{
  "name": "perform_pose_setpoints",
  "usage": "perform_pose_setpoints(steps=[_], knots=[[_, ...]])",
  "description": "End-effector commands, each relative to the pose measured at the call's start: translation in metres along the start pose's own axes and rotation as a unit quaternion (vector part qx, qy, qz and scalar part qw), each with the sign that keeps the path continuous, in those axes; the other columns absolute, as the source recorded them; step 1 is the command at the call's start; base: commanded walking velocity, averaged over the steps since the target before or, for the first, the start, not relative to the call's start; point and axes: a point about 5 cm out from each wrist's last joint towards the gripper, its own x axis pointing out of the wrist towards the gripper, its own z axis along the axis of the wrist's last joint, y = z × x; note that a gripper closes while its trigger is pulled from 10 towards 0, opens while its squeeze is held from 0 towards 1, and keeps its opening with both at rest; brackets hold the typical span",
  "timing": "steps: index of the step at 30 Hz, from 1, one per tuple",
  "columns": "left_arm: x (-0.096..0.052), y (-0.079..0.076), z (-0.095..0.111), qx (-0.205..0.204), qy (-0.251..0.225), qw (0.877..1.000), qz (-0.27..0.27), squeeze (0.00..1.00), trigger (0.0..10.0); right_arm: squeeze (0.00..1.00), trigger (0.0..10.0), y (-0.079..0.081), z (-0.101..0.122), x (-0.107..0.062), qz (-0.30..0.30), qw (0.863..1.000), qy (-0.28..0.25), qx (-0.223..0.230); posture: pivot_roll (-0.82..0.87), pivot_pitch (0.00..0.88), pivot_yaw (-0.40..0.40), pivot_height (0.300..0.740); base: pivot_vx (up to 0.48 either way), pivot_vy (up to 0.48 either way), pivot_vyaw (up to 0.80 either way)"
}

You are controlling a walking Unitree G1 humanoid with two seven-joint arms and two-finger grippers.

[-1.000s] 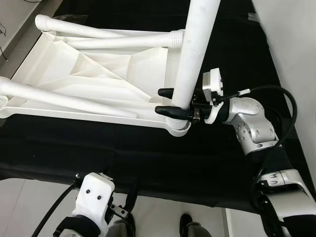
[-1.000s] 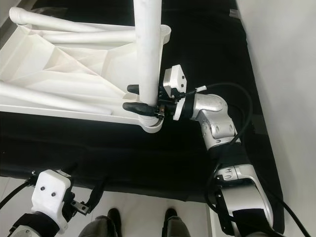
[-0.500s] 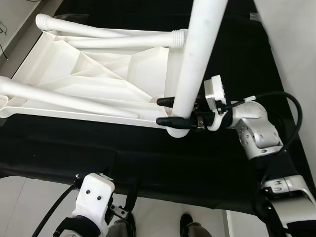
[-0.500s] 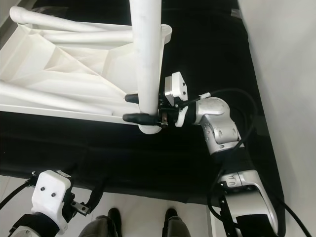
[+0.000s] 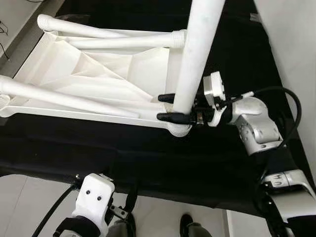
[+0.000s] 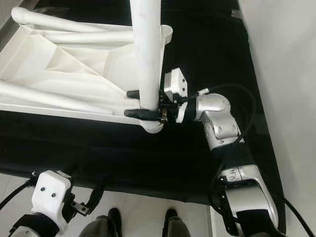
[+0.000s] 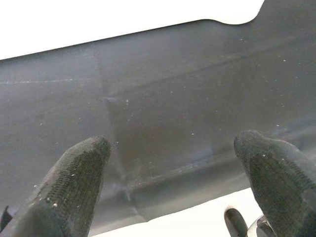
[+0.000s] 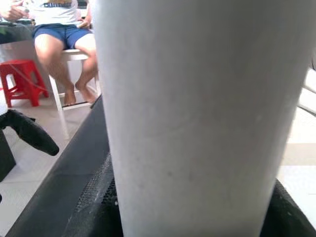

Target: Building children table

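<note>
While right end effector (image 5: 168, 107) clamps table leg (image 5: 196, 54), upright

Seated person (image 8: 64, 34) (beside red stool (image 8: 19, 81))

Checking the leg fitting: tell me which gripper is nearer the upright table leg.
Right. The right gripper is clamped around the upright table leg just above its corner socket on the upturned tabletop. The left gripper hangs low, off the black cloth's near edge, far from the leg.
</note>
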Motion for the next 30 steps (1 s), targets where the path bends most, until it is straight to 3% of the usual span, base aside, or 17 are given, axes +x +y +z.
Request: perform_pose_setpoints(steps=[1, 25, 30], knots=[[-0.004, -0.002, -0.001, 0.002, 0.010, 1.000, -0.006, 0.00, 10.0, 0.00, 10.0, 0.008, -0.027, -0.003, -0.001, 0.998, 0.051, 0.042, 0.08, 0.413, 0.007, 0.740, 0.000, 0.000, 0.00], [-0.004, -0.002, 0.000, 0.002, 0.009, 1.000, -0.006, 0.00, 10.0, 0.00, 10.0, 0.001, -0.029, -0.015, -0.017, 0.996, 0.079, 0.027, 0.08, 0.417, 0.007, 0.740, 0.000, 0.000, 0.00], [-0.004, -0.001, 0.000, 0.002, 0.009, 1.000, -0.006, 0.00, 10.0, 0.00, 10.0, 0.016, -0.029, -0.012, 0.041, 0.995, 0.075, 0.042, 0.07, 0.418, 0.006, 0.740, 0.000, 0.000, 0.00]])
